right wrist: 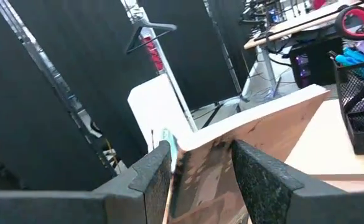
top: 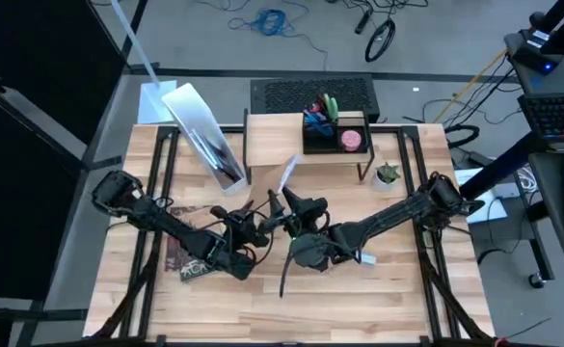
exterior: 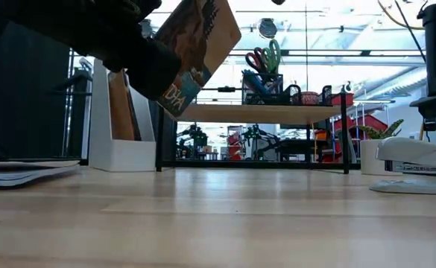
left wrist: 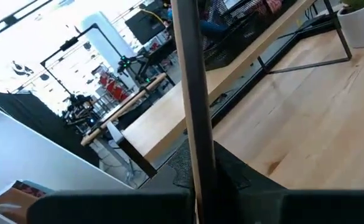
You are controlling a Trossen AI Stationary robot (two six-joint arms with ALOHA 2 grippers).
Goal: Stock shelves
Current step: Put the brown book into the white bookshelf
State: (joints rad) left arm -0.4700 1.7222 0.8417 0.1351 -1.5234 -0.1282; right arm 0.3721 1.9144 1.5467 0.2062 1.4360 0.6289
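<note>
A thin book [exterior: 203, 37] with a brown cover and teal lettering hangs tilted above the middle of the table. It shows edge-on in the high view [top: 287, 176]. My left gripper [exterior: 154, 71] is shut on its lower end. My right gripper [right wrist: 200, 177] meets it from the table's right, open, with the brown cover [right wrist: 262, 130] showing between its fingers. Behind stand the shelves [top: 272, 145], a light-wood top on thin black legs. My left gripper pinches the book's lower end [exterior: 174, 89] between its two fingers, coming from the table's left and slanting up. The book is lifted clear of the table and tilted, its upper end leaning toward the shelves. In the left wrist view it rises edge-on [left wrist: 191, 93] from between the fingers. My right gripper has one finger [right wrist: 157, 171] close against the book's edge. I cannot tell whether it touches.
A black organizer tray [top: 335, 130] with scissors and pens fills the right half of the shelf top. A white file box [top: 204, 135] stands left of the shelves, a small potted plant [top: 388, 174] to their right. Flat magazines [top: 187, 258] lie under my left arm. A white stapler [exterior: 419, 160] sits near right.
</note>
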